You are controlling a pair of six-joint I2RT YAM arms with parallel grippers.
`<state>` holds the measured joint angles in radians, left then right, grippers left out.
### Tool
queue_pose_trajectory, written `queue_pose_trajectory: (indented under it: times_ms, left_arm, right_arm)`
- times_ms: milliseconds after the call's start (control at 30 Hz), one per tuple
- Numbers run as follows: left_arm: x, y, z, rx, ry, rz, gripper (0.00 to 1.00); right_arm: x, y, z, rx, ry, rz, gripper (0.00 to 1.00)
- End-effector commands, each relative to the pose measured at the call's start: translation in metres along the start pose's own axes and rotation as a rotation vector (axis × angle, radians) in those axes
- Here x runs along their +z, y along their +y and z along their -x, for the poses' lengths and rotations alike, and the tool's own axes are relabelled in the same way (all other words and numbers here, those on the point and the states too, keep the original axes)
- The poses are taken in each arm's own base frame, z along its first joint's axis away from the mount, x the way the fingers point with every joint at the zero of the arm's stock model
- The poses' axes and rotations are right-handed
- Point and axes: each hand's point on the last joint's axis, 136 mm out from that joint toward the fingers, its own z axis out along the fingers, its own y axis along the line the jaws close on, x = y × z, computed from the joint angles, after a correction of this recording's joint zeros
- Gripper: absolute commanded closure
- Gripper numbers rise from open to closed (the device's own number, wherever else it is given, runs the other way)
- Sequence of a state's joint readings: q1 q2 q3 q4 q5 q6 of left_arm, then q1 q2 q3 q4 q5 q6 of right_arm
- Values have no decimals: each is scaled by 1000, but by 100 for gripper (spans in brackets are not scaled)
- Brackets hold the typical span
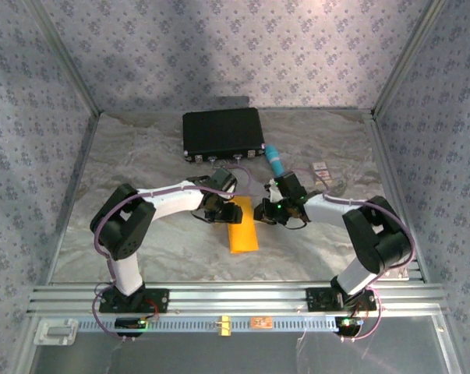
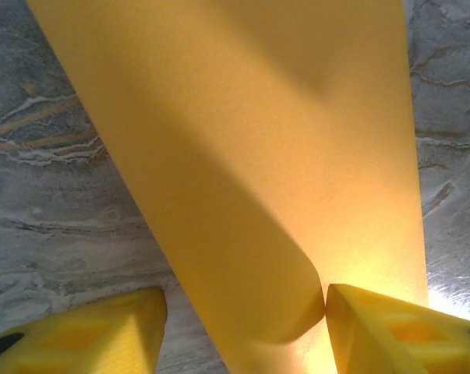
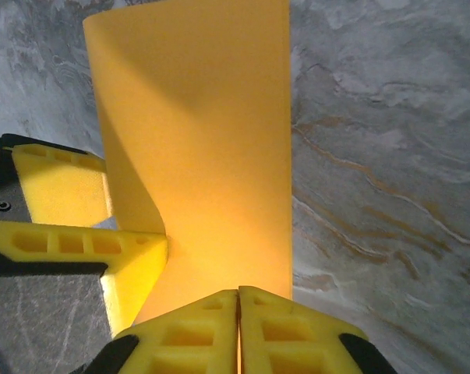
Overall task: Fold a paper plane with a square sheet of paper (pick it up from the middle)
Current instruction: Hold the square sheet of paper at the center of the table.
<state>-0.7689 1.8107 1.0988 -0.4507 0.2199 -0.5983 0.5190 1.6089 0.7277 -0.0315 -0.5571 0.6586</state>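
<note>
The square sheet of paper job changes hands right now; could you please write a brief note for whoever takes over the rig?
Left gripper: open, straddling the curled-over layer of the square sheet of paper.
Right gripper: shut at the sheet's edge; whether it pinches the paper is unclear.
Sheet: on the table between both grippers, doubled over, upper layer bowed, not flat.
Done: first fold begun.
Left: press that crease flat, then all remaining folds.
</note>
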Motion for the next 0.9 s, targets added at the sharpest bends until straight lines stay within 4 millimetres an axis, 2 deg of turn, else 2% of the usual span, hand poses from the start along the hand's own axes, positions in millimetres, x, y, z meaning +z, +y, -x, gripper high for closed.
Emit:
queue_pose_trajectory:
  times_ms: [0, 167, 300, 400, 633, 867]
  left_arm:
    - [16, 7, -14, 13, 61, 35, 42]
    - [16, 7, -14, 13, 59, 36, 42]
    - [11, 5, -12, 3, 41, 32, 41]
    - [1, 0, -6, -20, -5, 9, 39]
    - [-25, -8, 9, -152, -126, -117, 38]
    - [-19, -22, 7, -196, -117, -241, 39]
  right_arm:
    - [10, 8, 2, -8, 22, 16, 92]
    - [24, -7, -4, 17, 55, -33, 94]
    - [24, -30, -16, 49, 75, -127, 95]
    - [24, -39, -23, 74, 79, -154, 95]
    - [25, -41, -23, 119, 56, -153, 95]
    - [26, -34, -21, 135, 43, -120, 95]
